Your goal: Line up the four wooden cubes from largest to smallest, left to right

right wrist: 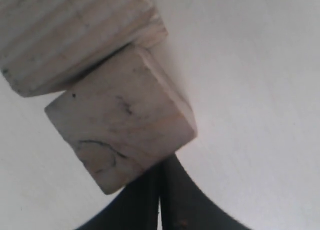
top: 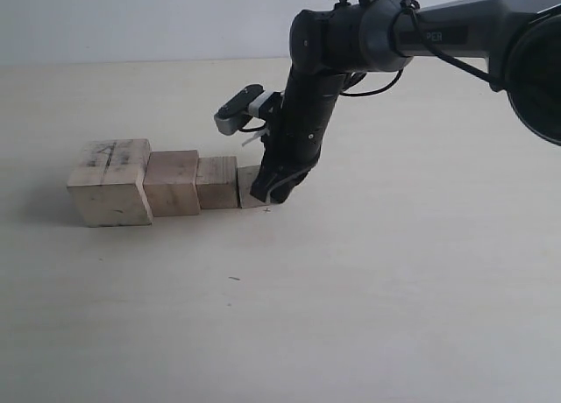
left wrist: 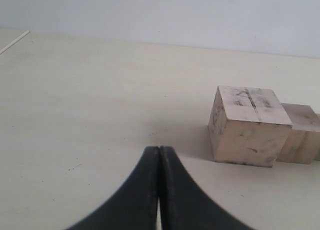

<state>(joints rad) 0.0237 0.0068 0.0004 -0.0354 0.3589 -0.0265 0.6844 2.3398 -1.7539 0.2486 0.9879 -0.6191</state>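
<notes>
My right hand (right wrist: 161,166), fingers pressed together with nothing between them, seems to touch a corner of the smallest cube (right wrist: 120,122), which sits on the desk (top: 368,289) at the far end of the row from the largest cube (top: 110,182); I judge an off-centre push here could twist it or shunt the line toward the largest cube; my left hand (left wrist: 159,151), also closed and empty, hangs on that cube's open side, apart from it; in the exterior view my arm covers much of the smallest cube, so whether it sits square against the third cube (right wrist: 75,35) is hard to tell.
</notes>
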